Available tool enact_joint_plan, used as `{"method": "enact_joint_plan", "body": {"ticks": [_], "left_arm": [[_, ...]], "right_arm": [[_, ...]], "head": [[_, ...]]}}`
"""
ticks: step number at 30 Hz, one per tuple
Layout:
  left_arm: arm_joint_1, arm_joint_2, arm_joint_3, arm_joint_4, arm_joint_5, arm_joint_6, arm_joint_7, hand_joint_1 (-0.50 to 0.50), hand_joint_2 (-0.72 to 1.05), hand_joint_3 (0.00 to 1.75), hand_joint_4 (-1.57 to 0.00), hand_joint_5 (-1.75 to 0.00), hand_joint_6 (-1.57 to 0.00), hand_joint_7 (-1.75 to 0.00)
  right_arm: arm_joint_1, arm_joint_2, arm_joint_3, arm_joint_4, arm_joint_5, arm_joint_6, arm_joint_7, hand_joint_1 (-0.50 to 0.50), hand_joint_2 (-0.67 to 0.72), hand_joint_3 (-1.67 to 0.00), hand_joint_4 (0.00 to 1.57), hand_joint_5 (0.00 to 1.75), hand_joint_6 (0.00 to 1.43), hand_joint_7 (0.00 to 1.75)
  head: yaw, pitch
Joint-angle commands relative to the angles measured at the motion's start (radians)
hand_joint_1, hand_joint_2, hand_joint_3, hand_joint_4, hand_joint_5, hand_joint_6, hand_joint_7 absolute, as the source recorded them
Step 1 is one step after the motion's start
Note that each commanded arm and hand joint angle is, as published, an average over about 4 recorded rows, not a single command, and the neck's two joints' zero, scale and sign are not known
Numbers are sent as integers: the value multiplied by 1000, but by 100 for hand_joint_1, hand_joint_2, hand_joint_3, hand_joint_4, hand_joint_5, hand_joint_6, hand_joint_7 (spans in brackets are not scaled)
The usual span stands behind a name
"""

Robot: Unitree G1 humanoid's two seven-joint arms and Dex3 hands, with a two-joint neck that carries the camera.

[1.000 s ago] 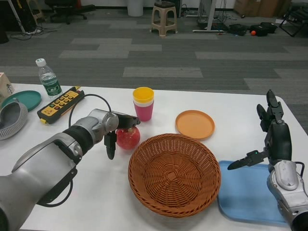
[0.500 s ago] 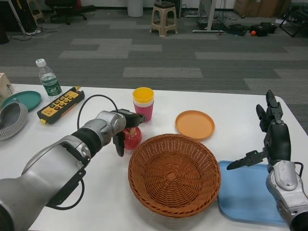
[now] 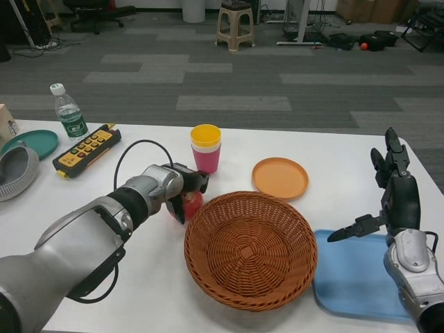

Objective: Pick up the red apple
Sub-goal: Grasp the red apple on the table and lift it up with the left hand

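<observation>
The red apple (image 3: 192, 203) sits on the white table (image 3: 333, 163) just left of the wicker basket (image 3: 251, 250), mostly covered by my left hand (image 3: 182, 189). That hand grips it, with fingers (image 3: 198, 182) over the top and one finger down its left side. Only the apple's lower right part shows. My right hand (image 3: 390, 198) is held up at the far right over the edge of the blue tray (image 3: 354, 284), fingers spread and holding nothing.
Stacked yellow and pink cups (image 3: 206, 148) stand just behind the apple. An orange plate (image 3: 280, 178) lies behind the basket. At the left are a water bottle (image 3: 69, 113), a yellow remote (image 3: 87, 148), a teal plate (image 3: 31, 142) and a grey object (image 3: 14, 170).
My left hand has slid right and closed around the apple, which shifted slightly toward the basket. The right hand has stayed in place.
</observation>
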Motion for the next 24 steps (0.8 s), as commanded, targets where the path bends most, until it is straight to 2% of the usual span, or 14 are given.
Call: {"method": "enact_joint_plan", "body": {"ticks": [1,7,11,15,18,24], "left_arm": [[29,3,-24,22,-5,2,-39,-50,74,39,0,-121,-5,-164],[36,4,-20,22,-21,10,-54,-48,69,83,0,-128,-8,-168],[44,14,-20,20,-37,28,-71,-49,69,98,0,-151,-8,-168],[66,24,-4,-2,-34,31,-78,-50,69,105,0,-162,-10,-168],[109,31,87,-58,-17,31,-76,-50,69,105,0,-164,-11,-168],[221,34,361,-227,65,10,-67,-50,69,96,0,-164,-24,-168]], "right_arm": [[7,1,-14,2,4,-5,-2,-33,41,0,20,0,0,0],[9,1,-13,1,4,-5,-2,-33,41,0,20,0,0,0],[15,2,-19,-1,4,-5,-2,-33,41,0,20,0,0,0],[18,3,-22,-3,4,-5,-3,-32,41,0,20,0,0,0],[21,3,-24,-5,4,-5,-3,-30,41,0,20,0,0,0],[22,3,-26,-6,4,-5,-3,-29,41,0,20,0,0,0]], "head": [[0,-2],[2,-4],[6,0],[5,0],[5,0],[12,-1]]}}
